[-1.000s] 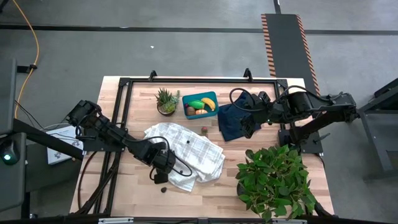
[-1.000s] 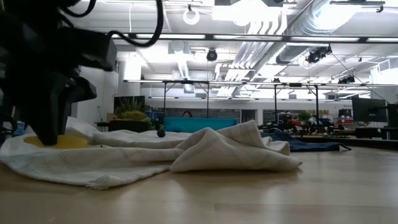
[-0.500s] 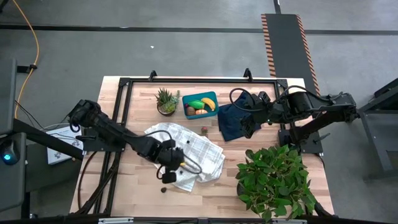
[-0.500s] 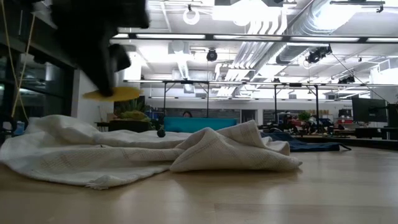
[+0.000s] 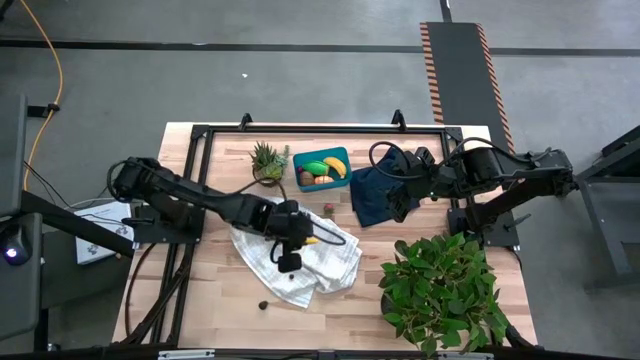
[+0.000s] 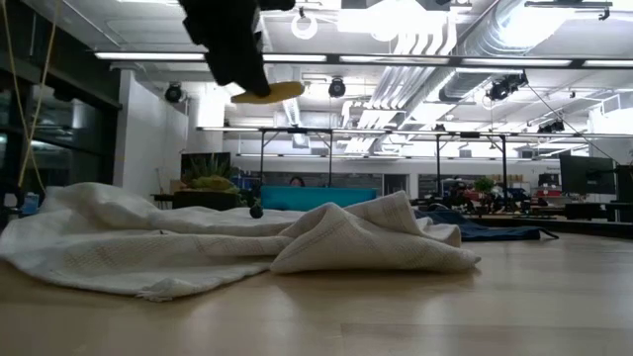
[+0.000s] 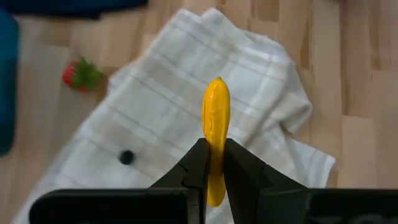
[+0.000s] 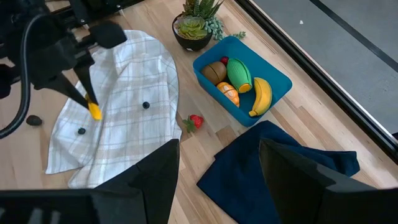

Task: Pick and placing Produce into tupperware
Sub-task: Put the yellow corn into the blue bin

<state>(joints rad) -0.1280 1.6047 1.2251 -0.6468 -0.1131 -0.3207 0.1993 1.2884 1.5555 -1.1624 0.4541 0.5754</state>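
Tupperware (image 5: 322, 168) — a teal-blue tub with rounded corners — sits near the table's far edge, just beside a small spiky potted plant (image 5: 266, 162) and close to a dark navy cloth (image 5: 376, 196). Inside it lie a yellow banana (image 8: 262, 95), a green piece (image 8: 239, 73), a brown piece (image 8: 214, 70) and an orange piece (image 8: 227, 93), packed close together. A strawberry (image 8: 195, 121) rests on the bare wood between the tub and a white checked towel (image 5: 300, 252), and two small dark berries (image 8: 145, 105) lie on that towel. The left gripper (image 7: 213, 163) hangs in the air over the towel, its fingers pinched tight on a slim yellow piece (image 7: 215, 135) that sticks out past the tips. The right gripper (image 5: 400, 196) waits over the navy cloth — fingers spread apart, holding nothing.
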